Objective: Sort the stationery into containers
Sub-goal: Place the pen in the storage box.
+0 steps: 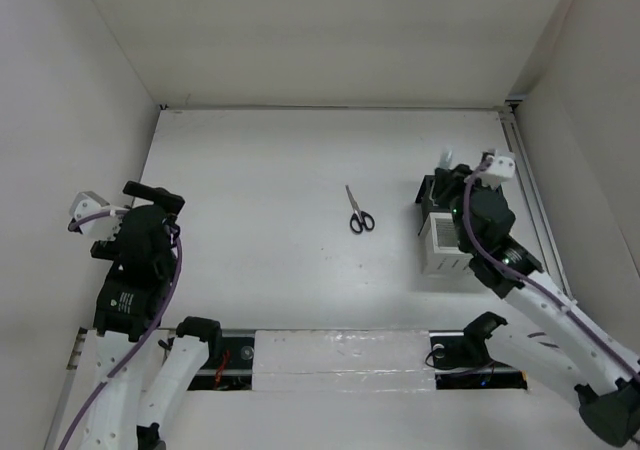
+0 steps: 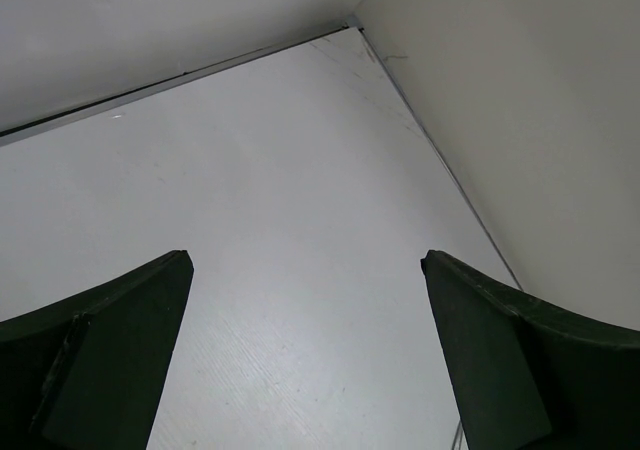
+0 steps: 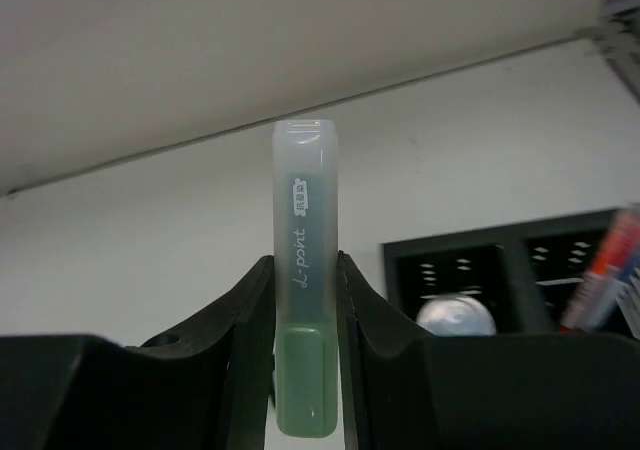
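My right gripper (image 3: 305, 262) is shut on a stubby green marker (image 3: 305, 370) with a clear cap, held upright. In the top view this gripper (image 1: 450, 170) hovers over the far end of the desk organizer (image 1: 443, 245), which has a white slatted part in front and black compartments (image 3: 500, 260) behind. A small round clear tub (image 3: 456, 316) sits in one black compartment, and red and blue pens (image 3: 610, 270) stand in another. Black-handled scissors (image 1: 359, 215) lie on the table's middle. My left gripper (image 2: 305, 260) is open and empty at the left side (image 1: 152, 194).
White walls close the table (image 1: 280, 170) in at the back and on both sides. A rail (image 1: 530, 190) runs along the right edge beside the organizer. The arm bases stand at the near edge.
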`<state>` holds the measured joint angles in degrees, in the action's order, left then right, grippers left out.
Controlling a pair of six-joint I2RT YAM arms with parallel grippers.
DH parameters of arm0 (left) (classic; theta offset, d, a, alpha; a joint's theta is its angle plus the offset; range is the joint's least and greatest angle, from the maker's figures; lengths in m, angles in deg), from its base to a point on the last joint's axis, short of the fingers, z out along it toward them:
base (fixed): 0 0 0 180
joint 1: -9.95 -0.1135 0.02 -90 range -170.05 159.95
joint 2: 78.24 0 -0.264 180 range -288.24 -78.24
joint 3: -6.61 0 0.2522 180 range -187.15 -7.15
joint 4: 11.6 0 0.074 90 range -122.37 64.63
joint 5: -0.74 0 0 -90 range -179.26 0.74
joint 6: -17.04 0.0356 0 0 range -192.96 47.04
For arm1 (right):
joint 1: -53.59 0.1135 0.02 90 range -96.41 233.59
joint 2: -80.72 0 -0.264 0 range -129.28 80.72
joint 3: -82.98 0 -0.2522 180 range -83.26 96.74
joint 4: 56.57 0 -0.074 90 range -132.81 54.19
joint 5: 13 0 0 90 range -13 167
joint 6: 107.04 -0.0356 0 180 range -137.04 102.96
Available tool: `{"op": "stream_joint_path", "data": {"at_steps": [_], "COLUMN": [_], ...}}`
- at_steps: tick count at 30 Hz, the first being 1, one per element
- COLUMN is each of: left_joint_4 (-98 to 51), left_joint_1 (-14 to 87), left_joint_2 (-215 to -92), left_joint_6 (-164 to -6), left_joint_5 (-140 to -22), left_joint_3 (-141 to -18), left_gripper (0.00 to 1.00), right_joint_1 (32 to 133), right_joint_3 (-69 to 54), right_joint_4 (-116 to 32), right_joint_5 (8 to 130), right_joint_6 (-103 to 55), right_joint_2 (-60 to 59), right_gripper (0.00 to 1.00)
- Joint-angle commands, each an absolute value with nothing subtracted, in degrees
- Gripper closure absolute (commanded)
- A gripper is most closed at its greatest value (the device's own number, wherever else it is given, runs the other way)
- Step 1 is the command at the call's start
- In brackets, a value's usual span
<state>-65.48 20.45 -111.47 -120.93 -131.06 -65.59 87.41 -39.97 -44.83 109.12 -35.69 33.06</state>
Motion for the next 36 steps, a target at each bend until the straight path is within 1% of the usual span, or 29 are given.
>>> {"op": "stream_joint_path", "data": {"at_steps": [1,2,5,8,10,12,13,14,20,22,29,36], "left_joint_4": [-62.3,-61.8,-61.8,-61.2,-61.2,-61.2,-61.2,-61.2,-60.7,-60.7,-60.2,-60.2], "left_joint_1": [20.7,20.7,20.7,20.7,20.7,20.7,20.7,20.7,20.7,20.7,20.7,20.7], "left_joint_2": [-112.2,-112.9,-113.5,-114.0,-114.0,-114.0,-114.0,-114.0,-113.5,-113.5,-113.5,-113.5], "left_joint_6": [-118.7,-118.0,-117.4,-116.9,-116.9,-116.9,-116.9,-116.9,-116.4,-116.4,-115.9,-115.9], "left_joint_5": [-128.9,-128.2,-126.6,-125.9,-125.4,-125.4,-124.9,-124.9,-124.9,-124.9,-124.3,-123.8], "left_joint_3": [-64.9,-64.9,-64.9,-64.9,-64.4,-64.4,-64.4,-64.4,-64.4,-64.4,-64.4,-64.4], "left_gripper": [0.01,0.01,0.01,0.01,0.01,0.01,0.01,0.01,0.01,0.01,0.01,0.01], "right_joint_1": [82.6,81.5,77.4,73.5,71.9,70.7,70.2,70.2,70.2,68.7,64.9,64.9], "right_joint_3": [-45.6,-46.8,-50.5,-51.2,-50.5,-49.2,-48.6,-48.6,-49.2,-49.2,-48.1,-47.0], "right_joint_4": [-39.4,-39.4,-40.7,-37.7,-34.5,-29.3,-26.9,-24.2,-26.4,-26.4,-22.0,-20.6], "right_joint_5": [116.9,117.9,122.2,125.2,127.5,132.1,134.1,136.5,139.9,142.1,143.4,143.4], "right_joint_6": [-35.3,-35.3,-33.9,-35.5,-39.3,-42.4,-47.7,-49.0,-48.5,-49.1,-54.3,-56.3], "right_joint_2": [40.0,44.4,50.5,52.2,52.2,49.4,48.5,47.7,45.9,45.2,40.4,33.9], "right_gripper": [1.0,1.0,1.0,1.0,1.0,1.0,1.0,1.0,1.0,1.0,1.0,1.0]}}
